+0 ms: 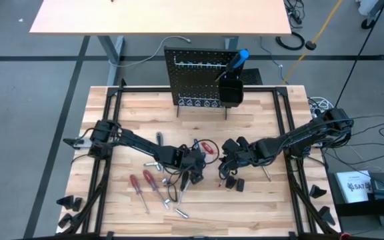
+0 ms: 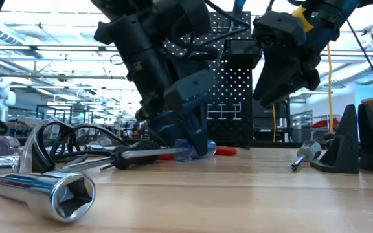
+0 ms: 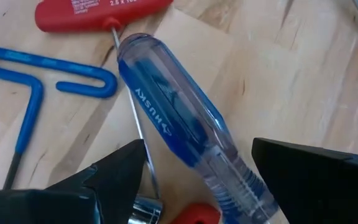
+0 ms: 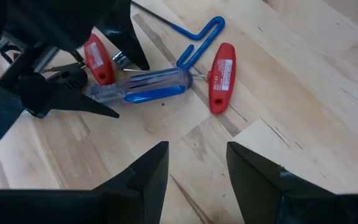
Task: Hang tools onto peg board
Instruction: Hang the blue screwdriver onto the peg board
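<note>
1. Table: peg board upright at the far edge, well apart from the tools lying mid-table.
2. Left gripper: fingers spread wide, straddling the blue-handled screwdriver; its long axis runs out ahead between them, nothing gripped.
3. Right gripper: fingers part open, empty, near but farther off; left arm is nearer.
4. Handle reads "HUSKY"; red T-handle key has unreadable print.

A pale wooden desk of butcher-block planks carries a black frame around its edges. Small black wedge-shaped blocks sit near its corners. A second desk stands beyond it on the grey floor, where cables trail.
</note>
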Controlling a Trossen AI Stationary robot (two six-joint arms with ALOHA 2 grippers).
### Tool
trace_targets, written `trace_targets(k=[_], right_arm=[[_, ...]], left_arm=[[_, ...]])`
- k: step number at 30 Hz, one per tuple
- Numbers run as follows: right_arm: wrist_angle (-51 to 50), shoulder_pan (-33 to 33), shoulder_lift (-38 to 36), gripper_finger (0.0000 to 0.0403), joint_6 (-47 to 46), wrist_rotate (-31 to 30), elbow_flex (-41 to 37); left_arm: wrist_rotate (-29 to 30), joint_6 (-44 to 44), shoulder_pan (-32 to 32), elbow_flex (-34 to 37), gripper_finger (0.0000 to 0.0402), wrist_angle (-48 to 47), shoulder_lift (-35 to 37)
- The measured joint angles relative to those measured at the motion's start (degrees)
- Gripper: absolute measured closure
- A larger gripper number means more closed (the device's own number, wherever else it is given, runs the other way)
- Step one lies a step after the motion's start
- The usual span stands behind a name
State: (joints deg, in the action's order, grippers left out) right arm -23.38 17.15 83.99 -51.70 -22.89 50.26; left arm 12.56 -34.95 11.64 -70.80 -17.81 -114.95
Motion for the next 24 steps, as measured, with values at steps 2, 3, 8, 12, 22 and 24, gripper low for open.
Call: trace_targets(k=[2, 3, 8, 12, 22, 24], right_arm=[[0.02, 0.0, 0.0, 0.0248, -0.04, 0.0, 0.0], [0.02, 0.0, 0.0, 0.0248, -0.06, 0.0, 0.0], [0.09, 0.0, 0.0, 0.0248, -0.07, 0.0, 0.0], [0.15, 0.0, 0.0, 0.0248, -0.09, 0.0, 0.0], [0.35, 0.0, 0.0, 0.0248, -0.05, -0.02, 0.0], [0.44, 0.0, 0.0, 0.0248, -0.06, -0.08, 0.0]], left_arm=[[-0.11, 1.05, 0.0, 0.0, 0.0096, -0.06, -0.23], [-0.1, 1.34, 0.0, 0.0, 0.0096, -0.14, -0.23], [0.96, 2.07, 0.13, -0.01, 0.0096, -0.38, -0.27], [1.22, 2.57, 0.41, -0.61, 0.0096, -1.16, -0.39], [7.27, 3.99, 2.39, -2.37, 0.0096, -2.92, -0.51], [7.31, 3.98, 2.74, -2.38, 0.01, -2.79, -0.49]])
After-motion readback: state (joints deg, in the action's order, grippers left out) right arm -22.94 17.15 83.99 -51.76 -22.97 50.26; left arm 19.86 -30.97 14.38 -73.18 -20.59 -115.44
